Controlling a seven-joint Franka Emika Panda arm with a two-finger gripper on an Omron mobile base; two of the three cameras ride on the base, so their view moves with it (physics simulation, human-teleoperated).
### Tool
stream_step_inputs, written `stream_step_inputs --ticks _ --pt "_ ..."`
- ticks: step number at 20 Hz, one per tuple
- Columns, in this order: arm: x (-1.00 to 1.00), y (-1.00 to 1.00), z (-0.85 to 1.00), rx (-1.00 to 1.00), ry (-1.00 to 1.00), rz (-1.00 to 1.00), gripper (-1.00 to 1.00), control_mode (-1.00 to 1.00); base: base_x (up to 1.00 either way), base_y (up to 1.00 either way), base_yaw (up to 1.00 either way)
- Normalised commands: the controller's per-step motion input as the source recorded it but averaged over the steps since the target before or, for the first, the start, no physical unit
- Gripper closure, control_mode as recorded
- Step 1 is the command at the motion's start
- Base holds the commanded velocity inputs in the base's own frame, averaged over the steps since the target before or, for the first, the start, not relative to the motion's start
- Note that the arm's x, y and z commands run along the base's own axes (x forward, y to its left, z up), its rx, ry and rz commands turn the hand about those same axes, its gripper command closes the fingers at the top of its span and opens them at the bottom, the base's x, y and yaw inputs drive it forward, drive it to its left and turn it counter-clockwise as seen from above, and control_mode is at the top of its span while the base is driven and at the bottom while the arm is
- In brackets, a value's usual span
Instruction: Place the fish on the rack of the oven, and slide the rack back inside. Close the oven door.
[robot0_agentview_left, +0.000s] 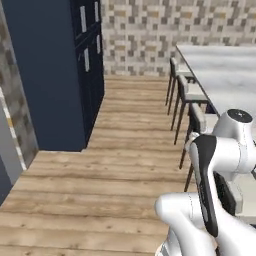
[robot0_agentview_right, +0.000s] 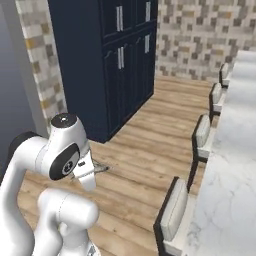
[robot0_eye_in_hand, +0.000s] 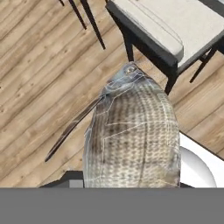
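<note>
Since the fish (robot0_eye_in_hand: 133, 135) sits right in front of the hand camera, scaled grey-silver body rising from between the jaws with its long thin bill slanting back down to the left, the pickup looks done: the gripper is closed narrowly on the fish and carries it in the air. Everything else of the task seems left to do, as a judgement from these views: the fish is not yet on the rack, the rack is not slid in, and the door is not closed. Below the gripper lies a wooden plank floor (robot0_agentview_left: 115, 165), with nothing under the fish to rest on. Just beyond the fish's head, past the gripper, stands a dark-framed stool with a pale cushion (robot0_eye_in_hand: 166, 26), one of a row of stools (robot0_agentview_left: 182, 92) tucked along a pale marble tabletop (robot0_agentview_right: 235, 150) to the arm's right side. Across the floor from the gripper, on the other side, rises a tall dark navy cabinet (robot0_agentview_right: 107, 65) with silver bar handles, and a mottled tile wall (robot0_agentview_left: 140, 35) closes the far end.
</note>
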Motion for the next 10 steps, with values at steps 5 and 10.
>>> stream_step_inputs --ticks 5,10 --pt "0.00 0.00 0.00 0.00 0.00 0.00 1.00 1.00 0.59 0.20 0.51" --pt "0.00 0.00 0.00 0.00 0.00 0.00 1.00 1.00 0.55 0.11 0.56"
